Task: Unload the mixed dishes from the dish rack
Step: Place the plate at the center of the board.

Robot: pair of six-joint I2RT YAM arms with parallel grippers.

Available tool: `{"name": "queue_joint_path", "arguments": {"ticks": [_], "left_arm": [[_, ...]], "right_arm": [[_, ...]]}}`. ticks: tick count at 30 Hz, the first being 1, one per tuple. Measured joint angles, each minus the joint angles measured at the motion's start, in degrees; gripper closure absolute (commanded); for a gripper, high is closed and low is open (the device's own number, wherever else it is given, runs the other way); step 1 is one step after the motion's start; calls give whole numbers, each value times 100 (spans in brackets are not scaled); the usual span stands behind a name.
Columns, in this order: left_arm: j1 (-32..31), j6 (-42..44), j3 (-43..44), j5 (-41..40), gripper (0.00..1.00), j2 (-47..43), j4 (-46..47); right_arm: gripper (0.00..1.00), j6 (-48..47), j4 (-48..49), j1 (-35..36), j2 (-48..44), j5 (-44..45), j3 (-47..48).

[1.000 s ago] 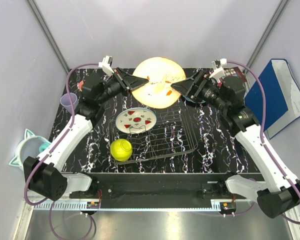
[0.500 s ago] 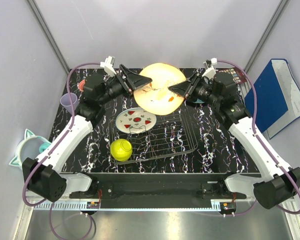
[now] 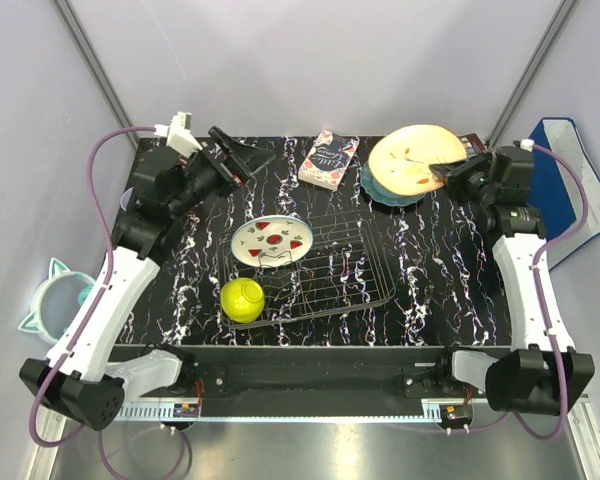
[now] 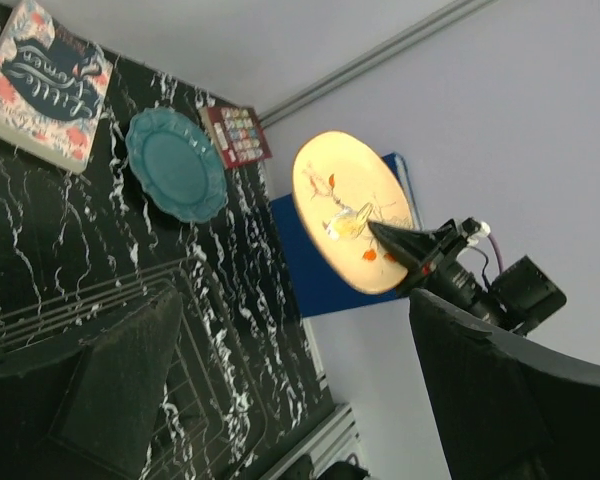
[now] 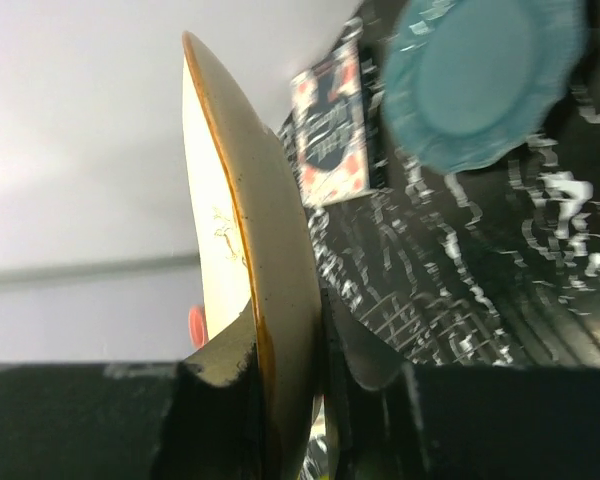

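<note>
The peach branch-patterned plate hangs tilted over the back right of the table, with my right gripper shut on its rim. Just under it the teal scalloped plate lies on the table. My left gripper stands open and holds nothing, high at the back left; its wrist view looks across at the peach plate. The dish rack sits mid-table. The white red-spotted plate lies at its far left and the yellow-green bowl at its near left corner.
A patterned book lies at the back centre. A blue binder leans beyond the table's right edge. The mint cat-eared bowl sits off the table's left side. A black frame rail runs along the near edge.
My left gripper opened, let go of the peach plate and drew back to the left. My right gripper shut on the plate and carried it right, above the teal plate.
</note>
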Motion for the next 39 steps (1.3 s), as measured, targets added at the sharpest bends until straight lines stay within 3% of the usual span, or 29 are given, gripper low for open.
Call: {"name": "queue_joint_path", "arguments": {"ticks": [6,22,37,39], "left_arm": [[-391,350,48,-114,1,234,-387],[-516,232,-1084,0,1,179,-179],[-516,247,-1434,-13,1,-286,-319],[-516,245,-1478,-20,1,-286,-319]], "right_arm": [[100,411,111,-737,162,212,-855],[100,363,400,-1266,409,503,-2761],[100,234,1504,-1353,1753,282,-2518],[87,210,1561,-1353,1853,254,-2455]]}}
